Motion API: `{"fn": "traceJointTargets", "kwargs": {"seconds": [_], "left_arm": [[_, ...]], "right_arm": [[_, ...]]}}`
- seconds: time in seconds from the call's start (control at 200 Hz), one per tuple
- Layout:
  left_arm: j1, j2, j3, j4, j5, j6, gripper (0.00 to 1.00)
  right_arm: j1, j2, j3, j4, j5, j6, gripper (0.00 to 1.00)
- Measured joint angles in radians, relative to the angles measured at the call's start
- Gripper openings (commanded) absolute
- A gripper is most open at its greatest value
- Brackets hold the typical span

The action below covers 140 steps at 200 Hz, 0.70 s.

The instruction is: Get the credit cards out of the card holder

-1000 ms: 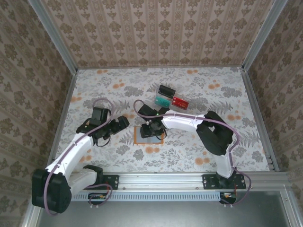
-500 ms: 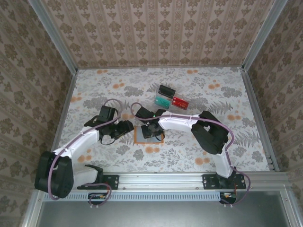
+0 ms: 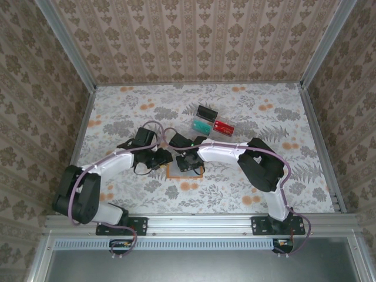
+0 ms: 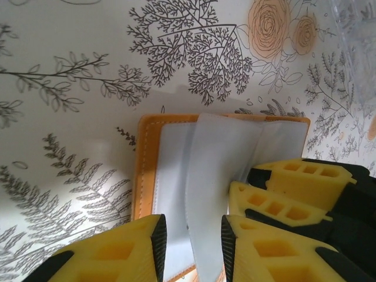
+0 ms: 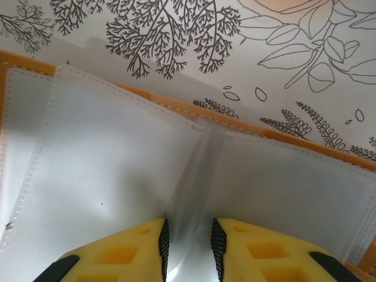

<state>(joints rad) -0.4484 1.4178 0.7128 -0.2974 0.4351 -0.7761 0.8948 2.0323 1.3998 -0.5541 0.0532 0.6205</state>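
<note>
The thin orange booklet-style card holder (image 4: 144, 170) lies open mid-frame on the table (image 3: 264, 176), below the black card (image 3: 206, 111), teal-green card (image 3: 201, 125) and red card (image 3: 224, 126). It looks light and floppy, with slick clear pockets that would buckle, so I'd pinch near the spine. Both arms bend inward, low over it. The left tool (image 4: 191, 241) and right tool (image 5: 188, 235) each straddle a leaf, jaws narrowly apart.

Count on table:
- Credit cards: 3, namely 1 black card (image 3: 206, 111), 1 teal-green card (image 3: 201, 125) and 1 red card (image 3: 224, 126).
- Card holder (image 4: 144, 176): 1, orange.
- Arms: 2.
- Grippers: 2, left gripper (image 4: 191, 235) and right gripper (image 5: 188, 238).
- Yellow fingers per gripper: 2.
</note>
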Motion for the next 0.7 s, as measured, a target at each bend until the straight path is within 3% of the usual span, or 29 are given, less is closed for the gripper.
{"fn": "traceJointTargets", "kwargs": {"seconds": [0.465, 0.7], "left_arm": [[-0.026, 0.077, 0.005, 0.045, 0.005, -0.018, 0.35], [-0.031, 0.104, 0.007, 0.039, -0.004, -0.026, 0.45]], "right_arm": [[-0.004, -0.011, -0.021, 0.025, -0.007, 0.0, 0.31], [-0.005, -0.011, -0.021, 0.025, -0.008, 0.0, 0.31]]}}
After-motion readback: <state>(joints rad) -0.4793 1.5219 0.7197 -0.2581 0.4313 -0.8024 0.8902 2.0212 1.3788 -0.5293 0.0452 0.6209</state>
